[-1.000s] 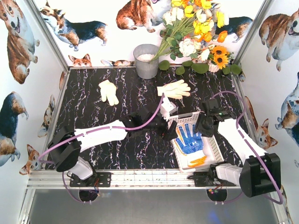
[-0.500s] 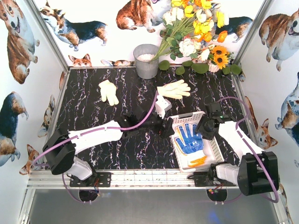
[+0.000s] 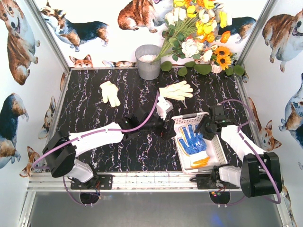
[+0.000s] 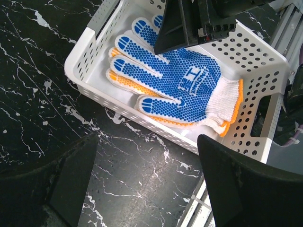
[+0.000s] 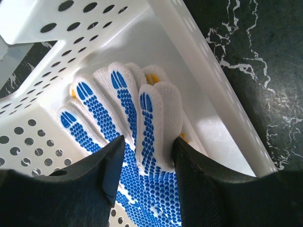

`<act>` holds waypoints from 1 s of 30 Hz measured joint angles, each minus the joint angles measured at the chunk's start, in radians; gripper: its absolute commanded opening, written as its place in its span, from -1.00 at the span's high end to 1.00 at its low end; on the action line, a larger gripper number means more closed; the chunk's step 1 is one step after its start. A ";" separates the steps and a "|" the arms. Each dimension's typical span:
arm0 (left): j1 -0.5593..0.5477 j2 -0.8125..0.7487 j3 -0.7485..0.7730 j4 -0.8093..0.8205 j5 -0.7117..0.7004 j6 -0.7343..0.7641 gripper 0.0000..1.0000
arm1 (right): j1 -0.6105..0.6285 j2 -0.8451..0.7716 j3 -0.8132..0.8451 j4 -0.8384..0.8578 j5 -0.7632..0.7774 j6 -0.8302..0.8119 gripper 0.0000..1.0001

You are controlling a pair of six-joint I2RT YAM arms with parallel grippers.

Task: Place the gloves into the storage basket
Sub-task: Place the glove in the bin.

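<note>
While a grey metal bucket (image 3: 148,61) and flowers (image 3: 199,28) stand at the far edge of the black marbled surface (image 3: 94,118), two cream knit gloves (image 3: 110,92) (image 3: 176,90) lie in open room. Inside the white perforated plastic basket (image 3: 189,117), the right gripper (image 5: 147,146) is part open around one finger of a blue-dotted knit glove (image 3: 191,140); the left gripper (image 4: 147,175) gapes empty alongside.

Bright, even overhead light; faint soft shadows. Top view sharp. Basket (image 5: 203,66) rim nearly washed out. Wrist views: left gripper (image 4: 149,142) and right gripper (image 5: 149,142) dark, blurred; glove (image 5: 156,189) crisp.
</note>
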 measured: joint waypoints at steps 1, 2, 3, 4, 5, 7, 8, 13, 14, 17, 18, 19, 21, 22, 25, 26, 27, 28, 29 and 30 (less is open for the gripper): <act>0.000 0.000 -0.002 0.000 0.000 -0.001 -0.62 | 0.000 0.000 -0.003 0.011 0.000 0.000 0.06; 0.000 0.000 -0.003 0.000 0.000 -0.003 -0.62 | 0.000 0.000 -0.007 0.021 0.000 0.000 0.06; 0.001 0.000 -0.003 0.000 0.000 -0.003 -0.62 | 0.000 0.000 -0.008 0.026 0.002 0.000 0.06; 0.001 0.000 -0.004 0.000 0.000 -0.004 -0.62 | 0.000 0.000 -0.009 0.031 0.005 -0.001 0.06; 0.001 0.000 -0.005 0.000 0.000 -0.005 -0.62 | 0.000 0.000 -0.009 0.037 0.008 -0.003 0.06; 0.001 0.000 -0.005 0.000 0.000 -0.006 -0.62 | 0.000 0.000 -0.009 0.049 0.018 -0.012 0.06; 0.001 0.000 -0.005 0.000 0.000 -0.006 -0.62 | 0.000 0.000 -0.009 0.055 0.024 -0.016 0.06; 0.001 0.000 -0.005 0.000 0.003 -0.007 -0.62 | -0.001 0.000 -0.009 0.089 0.045 -0.048 0.06; 0.001 0.000 -0.005 0.000 0.005 -0.008 -0.62 | -0.002 0.002 -0.009 0.097 0.048 -0.056 0.07; 0.001 0.000 -0.005 0.000 0.009 -0.009 -0.62 | -0.004 0.016 -0.009 0.127 0.050 -0.079 0.12; 0.001 0.000 -0.005 0.000 0.009 -0.010 -0.62 | -0.005 0.023 -0.009 0.137 0.049 -0.085 0.14; 0.001 0.000 -0.005 0.000 0.010 -0.010 -0.62 | -0.005 0.033 -0.009 0.148 0.047 -0.090 0.16; 0.001 0.000 -0.005 0.000 0.011 -0.011 -0.62 | -0.005 0.050 -0.009 0.166 0.041 -0.096 0.22; 0.001 0.000 -0.005 0.000 0.013 -0.011 -0.62 | -0.005 0.059 -0.009 0.176 0.035 -0.096 0.24; 0.001 0.000 -0.005 0.000 0.013 -0.011 -0.62 | -0.005 0.076 -0.009 0.198 0.020 -0.096 0.27; 0.001 0.000 -0.005 0.000 0.013 -0.011 -0.62 | -0.005 0.079 -0.009 0.203 0.013 -0.096 0.27; 0.001 0.000 -0.005 -0.001 0.014 -0.012 -0.62 | -0.005 0.080 -0.009 0.208 0.006 -0.095 0.29; 0.001 0.000 -0.005 -0.001 0.014 -0.013 -0.62 | -0.005 0.079 -0.009 0.212 -0.001 -0.095 0.33; 0.001 0.000 -0.005 0.000 0.014 -0.014 -0.62 | -0.005 0.080 -0.009 0.217 -0.006 -0.095 0.36; 0.001 0.000 -0.005 0.000 0.015 -0.015 -0.62 | -0.005 0.080 -0.009 0.222 -0.013 -0.095 0.40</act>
